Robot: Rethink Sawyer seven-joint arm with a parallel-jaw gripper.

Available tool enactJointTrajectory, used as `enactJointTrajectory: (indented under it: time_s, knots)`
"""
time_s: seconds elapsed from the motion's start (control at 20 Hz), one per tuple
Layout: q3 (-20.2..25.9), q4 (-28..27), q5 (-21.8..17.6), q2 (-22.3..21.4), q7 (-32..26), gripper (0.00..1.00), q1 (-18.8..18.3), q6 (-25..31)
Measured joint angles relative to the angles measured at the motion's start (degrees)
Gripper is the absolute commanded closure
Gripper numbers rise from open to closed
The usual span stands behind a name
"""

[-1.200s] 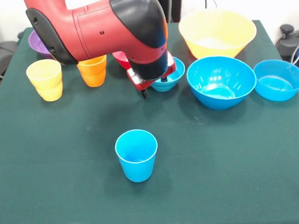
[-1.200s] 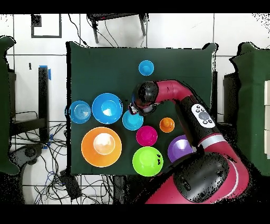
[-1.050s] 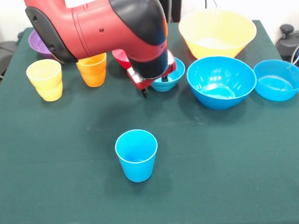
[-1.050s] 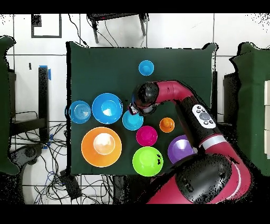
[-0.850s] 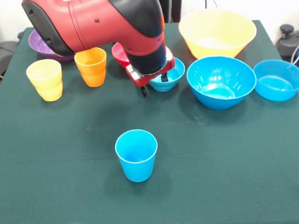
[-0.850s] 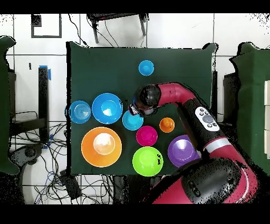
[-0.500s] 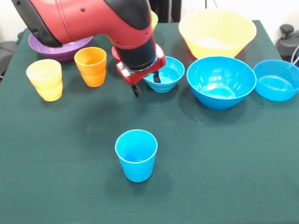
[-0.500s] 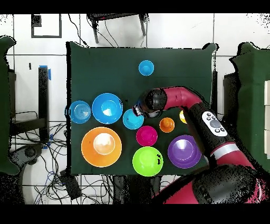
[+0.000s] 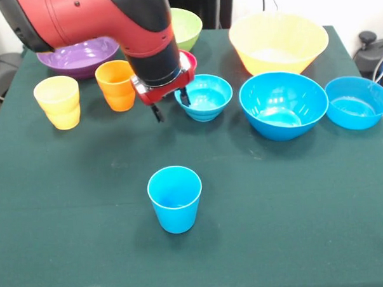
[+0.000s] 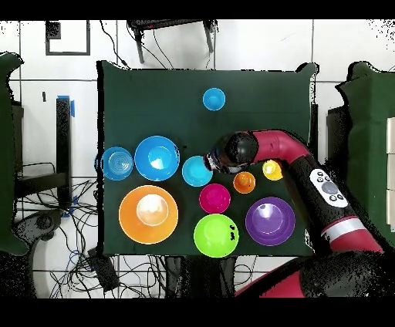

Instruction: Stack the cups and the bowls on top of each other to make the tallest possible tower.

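A close front camera looks down across the green table (image 9: 297, 240) toward the arm, while a higher overhead camera looks straight down; both share the tabletop (image 10: 154, 92).

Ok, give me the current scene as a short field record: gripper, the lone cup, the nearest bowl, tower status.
gripper: open, empty, one finger at the rim of the small blue bowl
blue cup: upright, alone on the green table, nothing stacked on it
other cups: yellow cup and orange cup, side by side
tower: not started
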Motion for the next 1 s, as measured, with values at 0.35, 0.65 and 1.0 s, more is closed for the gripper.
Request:
enactJointTrajectory:
  time_s: [0.35, 0.65, 1.0]
  knots:
    - [0.64, 2.92, -0.29, -1.45, -0.72, 0.00, -1.05, 0.00]
    - [0.93, 6.27, -1.84, -2.54, -0.72, 0.00, -1.04, -0.02]
    - [0.94, 8.70, -3.56, -2.58, -0.72, 0.00, -0.86, -1.29]
